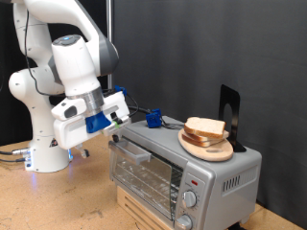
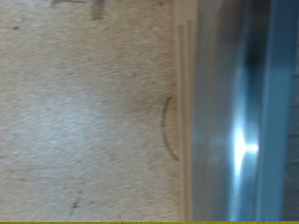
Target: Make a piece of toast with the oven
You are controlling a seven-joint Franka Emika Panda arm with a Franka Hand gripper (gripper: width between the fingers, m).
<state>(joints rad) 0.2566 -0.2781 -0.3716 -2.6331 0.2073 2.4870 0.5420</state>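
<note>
On top of the toaster oven (image 1: 182, 171), towards the exterior view's right, sits a round wooden board (image 1: 207, 147) and on it the slices of bread, stacked and leaning a little. The top slice, the piece of toast (image 1: 205, 127), shows a pale face and a tan crust. Behind the board stands a dark upright object (image 1: 228, 108), and just to the exterior view's left of the board, at the back of the oven top, there is a small blue object (image 1: 152, 118).

Now to the arm: the white Franka reaches down from the exterior view's upper left, and the gripper (image 1: 116, 137) hangs right at the oven's upper corner on the exterior view's left, close to the top edge of the glass door. The fingers themselves show below the blue-and-white hand, and the jaws stand apart. Nothing shows between them.

The bread lies well apart from the jaws, over to the exterior view's right, with most of the oven's roof between the two.

The door looks closed, with the wire rack showing through the glass, and two round knobs (image 1: 189, 200) on the front panel.

The wrist view gives only the speckled wooden tabletop (image 2: 84, 112) and a shiny, blurred metal edge of the oven (image 2: 234, 121); no fingers show there.
</note>
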